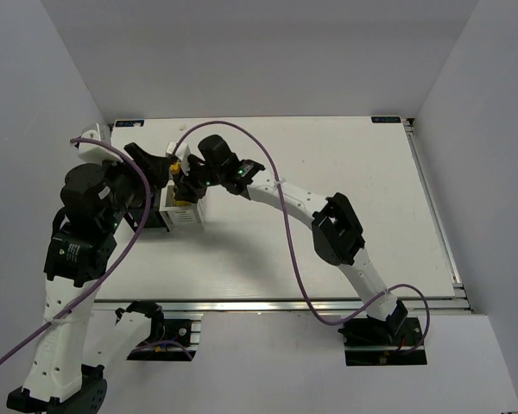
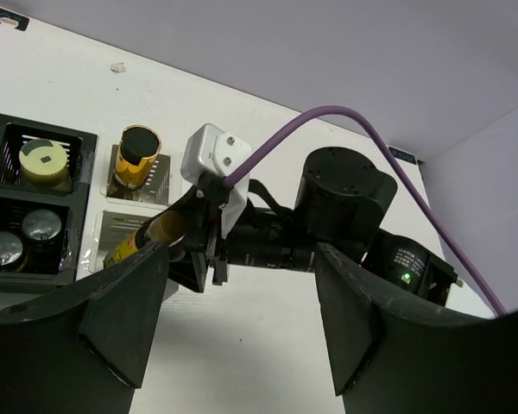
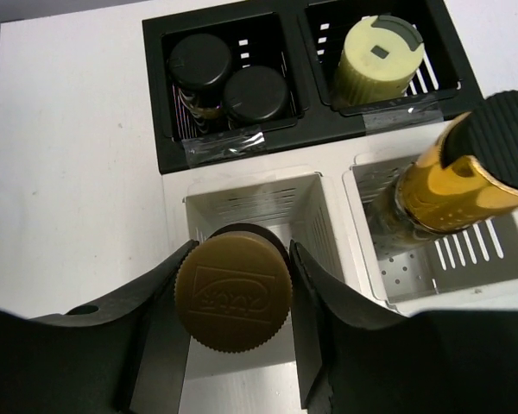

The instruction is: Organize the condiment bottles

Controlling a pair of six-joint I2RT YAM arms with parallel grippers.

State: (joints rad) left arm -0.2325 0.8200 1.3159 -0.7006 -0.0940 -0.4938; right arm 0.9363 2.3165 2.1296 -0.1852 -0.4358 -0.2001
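Observation:
My right gripper (image 3: 236, 259) is shut on the tan cap of the yellow bottle (image 3: 233, 291). It holds the bottle tilted, with the lower end inside the front compartment of the white slatted box (image 3: 259, 191). The bottle also shows in the left wrist view (image 2: 142, 240). The amber bottle with a black cap (image 3: 453, 177) stands in the box's back compartment. Two dark bottles with black caps (image 3: 200, 62) (image 3: 255, 93) stand together in one compartment of the black stand (image 3: 302, 129). My left gripper (image 2: 242, 297) is open and empty, above the table beside the box.
A pale yellow-capped jar (image 3: 380, 56) fills the black stand's other compartment. In the top view the white box (image 1: 183, 216) and the stand sit at the table's left, with both grippers (image 1: 166, 170) (image 1: 186, 186) crowded over them. The right arm's purple cable (image 2: 345, 121) loops overhead.

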